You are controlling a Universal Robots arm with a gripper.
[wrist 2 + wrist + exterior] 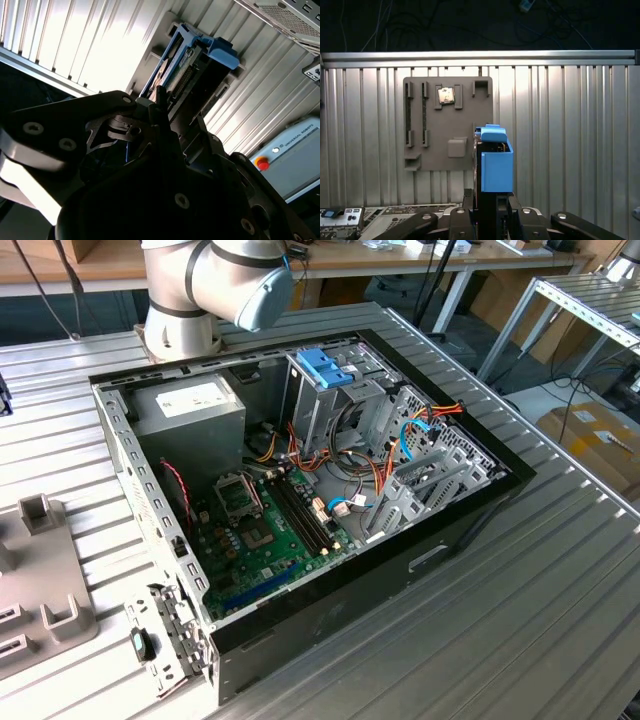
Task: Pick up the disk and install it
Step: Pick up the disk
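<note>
The disk [493, 162] stands on edge in the first wrist view, its bright blue carrier facing the camera and the grey drive body just behind it. My gripper [487, 204] is shut on its lower part, dark fingers on either side. In the second wrist view the disk [192, 62] sticks out beyond the black gripper [159, 107], with the blue carrier tab at its far end, over the ribbed metal table [75, 40]. The open computer case [300, 490] lies on its side in the exterior view, with a metal drive cage [330, 405] at its back.
A blue plastic bracket [325, 366] sits on top of the drive cage. A grey fixture plate [447, 120] holding a small chip lies on the table behind the disk, and it lies at the exterior view's left [40, 580]. The arm's base [200, 290] stands behind the case.
</note>
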